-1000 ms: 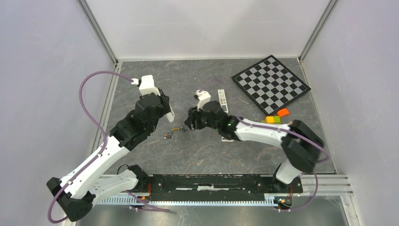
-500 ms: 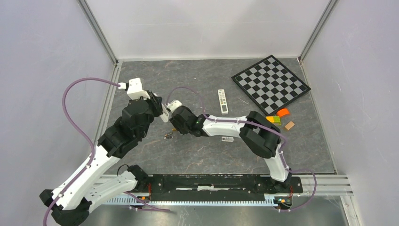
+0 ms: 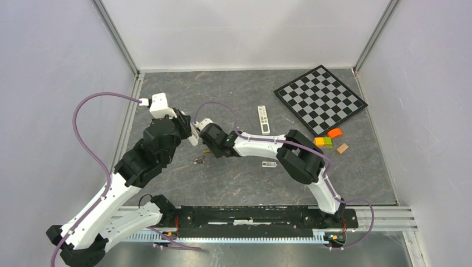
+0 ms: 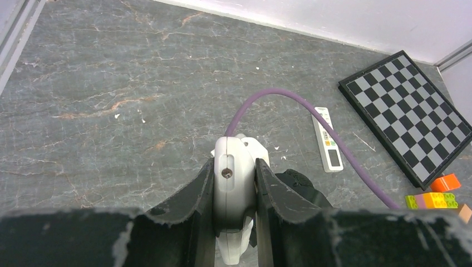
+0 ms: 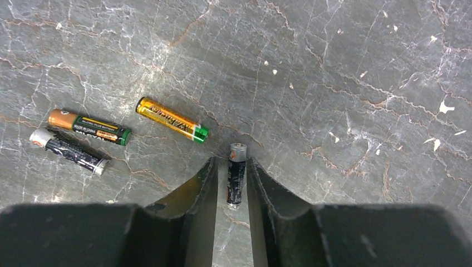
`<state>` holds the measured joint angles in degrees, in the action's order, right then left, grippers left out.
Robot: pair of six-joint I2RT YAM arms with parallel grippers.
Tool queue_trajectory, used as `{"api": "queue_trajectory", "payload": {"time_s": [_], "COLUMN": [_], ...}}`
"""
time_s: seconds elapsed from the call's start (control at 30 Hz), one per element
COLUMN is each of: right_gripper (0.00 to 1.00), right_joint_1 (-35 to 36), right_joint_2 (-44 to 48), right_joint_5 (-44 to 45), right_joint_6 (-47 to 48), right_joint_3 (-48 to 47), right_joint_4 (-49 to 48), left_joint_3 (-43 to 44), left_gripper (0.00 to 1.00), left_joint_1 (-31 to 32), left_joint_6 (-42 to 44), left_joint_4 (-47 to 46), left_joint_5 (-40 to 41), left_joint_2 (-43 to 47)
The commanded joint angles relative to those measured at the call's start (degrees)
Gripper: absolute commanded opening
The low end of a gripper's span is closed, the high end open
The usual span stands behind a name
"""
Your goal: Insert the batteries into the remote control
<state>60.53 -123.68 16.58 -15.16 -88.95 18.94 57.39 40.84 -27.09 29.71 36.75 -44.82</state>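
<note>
Pinches a dark battery [image 5: 235,178] in the right gripper [image 5: 232,162], nearly closed onto its sides; perhaps not yet lifted off the desk [image 5: 345,83]. Clamps the white remote [image 4: 232,194] in the left gripper [image 4: 234,167], raised just beside, toward the desk's left edge. Leaves three loose batteries [image 5: 171,119] lying left of the grasp. Judged early in the task: pickup under way, insertion and refitting the small white cover [image 3: 269,164] near the desk's middle to do.

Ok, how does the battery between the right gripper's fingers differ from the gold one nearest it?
The dark battery is black, silver-capped; the gold battery has a green end. The dark battery lies lengthwise between the fingers of the right gripper; the gold battery lies diagonally in the open. Both rest on the table.
</note>
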Motion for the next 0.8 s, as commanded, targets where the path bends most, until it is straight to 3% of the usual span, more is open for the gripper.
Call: {"api": "queue_trajectory", "payload": {"time_s": [0.0,0.1,0.17,0.3,0.5,0.63,0.77], "right_gripper": [0.31,0.28,0.19,0.10,0.05,0.03,0.03], "right_joint_1": [-0.5,-0.8,-1.0,-1.4,-3.1,-5.1,-7.6], "right_joint_2": [-1.4,-2.2,-2.2,-0.2,9.3,20.6,34.4], "right_joint_5": [-1.7,-1.9,-0.9,2.1,4.9,5.4,5.7], "right_joint_6": [-0.5,-0.7,-1.1,-2.0,-4.3,-5.7,-6.7], "right_joint_3": [-1.8,-2.6,-2.7,-0.9,8.4,19.6,30.9], "right_joint_4": [2.5,3.9,4.9,4.1,-1.8,-9.8,-16.9], "left_joint_3": [2.2,2.2,2.2,2.1,1.4,-0.5,-2.5], "left_gripper": [0.02,0.02,0.02,0.02,0.02,0.02,0.02], "left_joint_1": [-0.3,-0.3,-0.3,-0.3,-0.3,-0.3,-0.4], "left_joint_6": [1.9,1.9,1.9,1.7,1.9,3.1,2.2], "left_joint_4": [-1.9,-1.9,-1.9,-1.9,-2.8,-6.7,-12.6], "left_joint_5": [-0.5,-0.5,-0.7,-1.0,-4.9,-13.7,-29.5], "left_joint_2": [0.6,0.5,0.6,0.4,-0.8,-1.5,-3.6]}}
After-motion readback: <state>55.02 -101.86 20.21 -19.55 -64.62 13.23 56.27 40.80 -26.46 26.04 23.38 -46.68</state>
